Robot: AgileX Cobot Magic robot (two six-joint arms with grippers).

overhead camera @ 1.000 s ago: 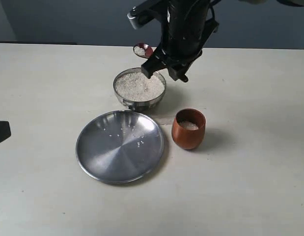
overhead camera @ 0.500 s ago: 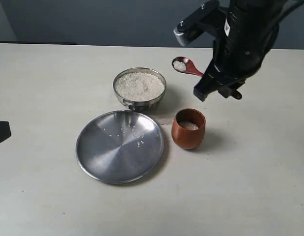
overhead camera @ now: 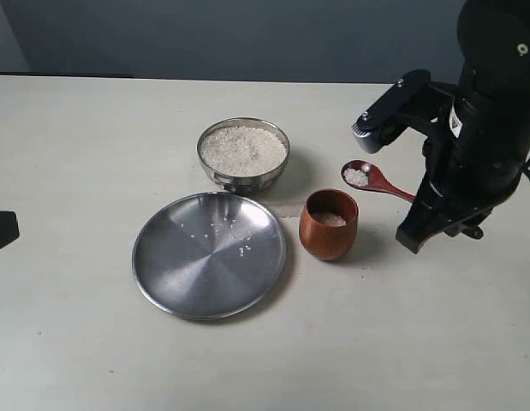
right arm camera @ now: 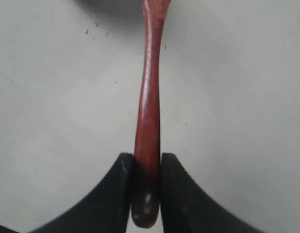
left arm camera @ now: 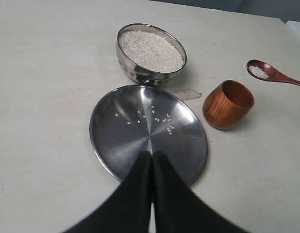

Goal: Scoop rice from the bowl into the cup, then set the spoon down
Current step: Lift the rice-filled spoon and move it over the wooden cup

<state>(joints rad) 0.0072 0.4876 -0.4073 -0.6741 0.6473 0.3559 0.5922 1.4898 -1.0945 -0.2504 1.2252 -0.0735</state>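
The steel bowl (overhead camera: 244, 154) heaped with white rice (overhead camera: 243, 149) stands at the back. The wooden cup (overhead camera: 329, 224) sits to its front right and holds a little rice. My right gripper (right arm camera: 147, 162) is shut on the handle of the wooden spoon (overhead camera: 376, 180), held in the air just right of the cup. The spoon's bowl carries a small load of rice (overhead camera: 356, 176). The bowl (left arm camera: 150, 52), cup (left arm camera: 228, 104) and spoon (left arm camera: 268, 74) also show in the left wrist view. My left gripper (left arm camera: 150, 158) is shut and empty, held in the air well short of the plate.
A wide flat steel plate (overhead camera: 210, 254) with a few stray grains lies in front of the bowl, left of the cup. The black right arm (overhead camera: 474, 128) rises at the right. A dark wall runs behind the table's far edge.
My right gripper has carried the loaded spoon from above the bowl rightward and toward the front to beside the cup. The left gripper, bowl, cup and plate have not moved.
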